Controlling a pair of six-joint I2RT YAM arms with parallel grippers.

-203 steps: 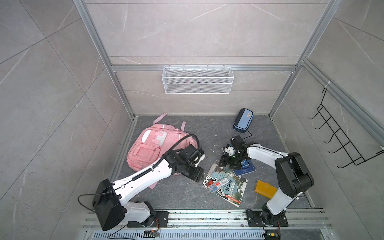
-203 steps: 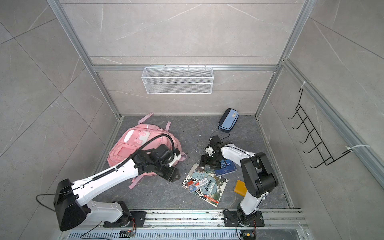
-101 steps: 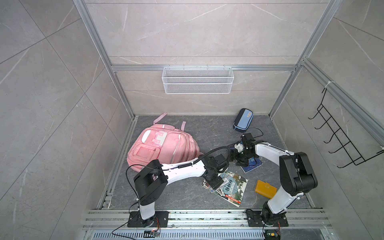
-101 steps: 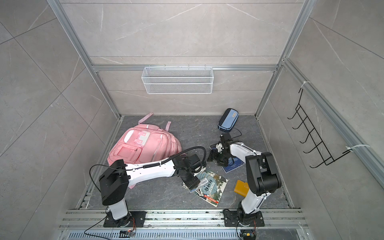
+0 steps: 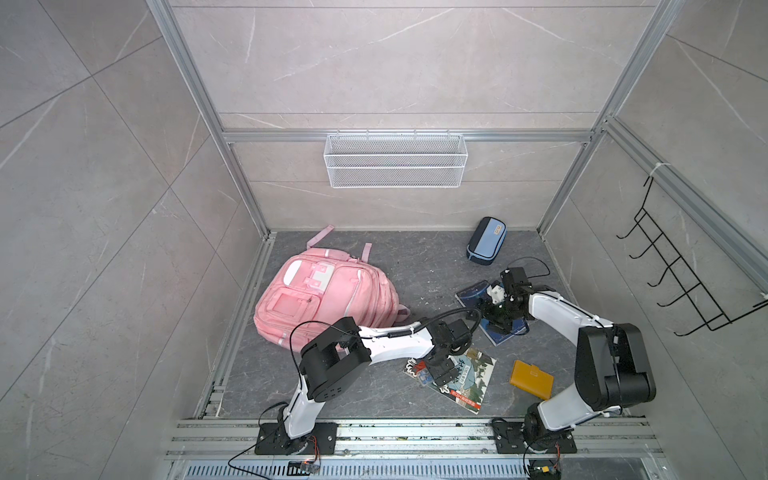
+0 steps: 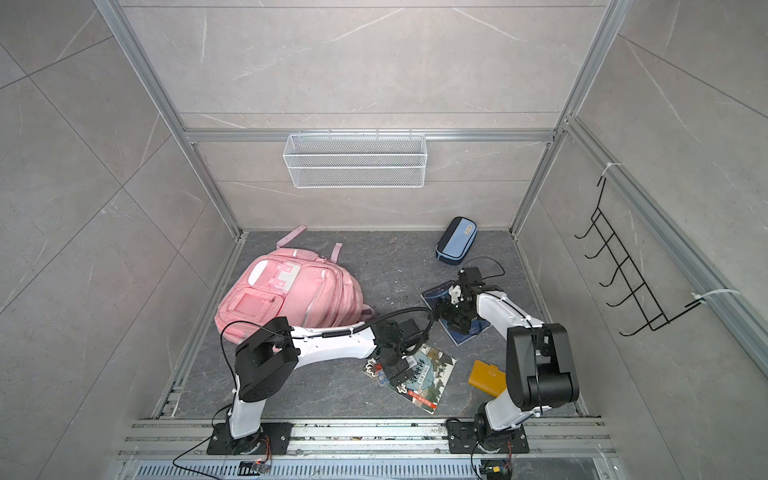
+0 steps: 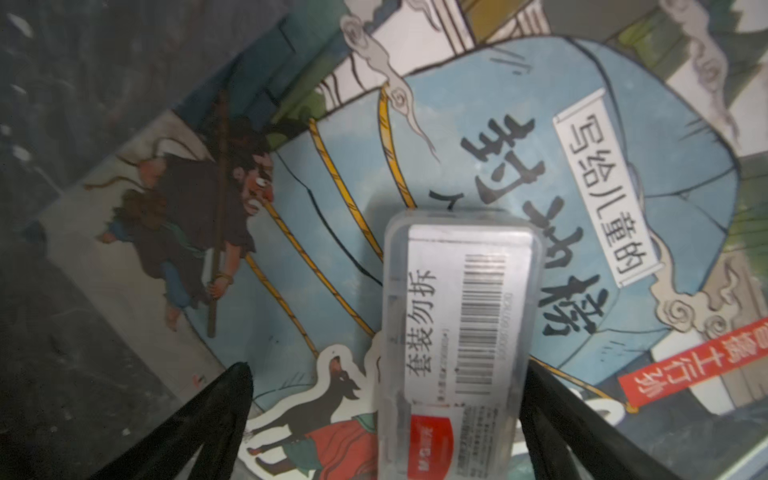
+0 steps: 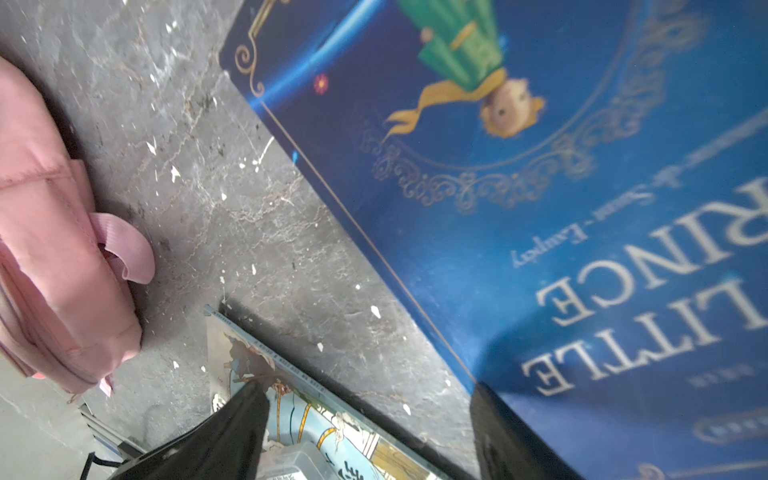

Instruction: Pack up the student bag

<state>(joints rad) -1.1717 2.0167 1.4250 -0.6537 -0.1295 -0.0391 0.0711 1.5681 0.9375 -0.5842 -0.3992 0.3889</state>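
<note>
Bag [image 5: 324,299] lies flat on the desk [image 5: 374,395], far left, front side up. Left tool [image 5: 439,371] hangs wide apart over a clear box [image 7: 457,332] on the picture book [image 5: 465,382]. Right tool [image 8: 365,388] is apart too, at the blue book's [image 8: 540,166] edge. Centre the box between the fingers [image 7: 232,399], go low, squeeze gently.

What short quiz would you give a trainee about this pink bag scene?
1. True or false: the student bag stands upright.
2. What colour is the pencil case?
3. The clear case between the open left fingers lies: A on the picture book; B on the student bag; C on the pencil case.
Key: 1 false, it lies flat. 2 blue. 3 A.
</note>
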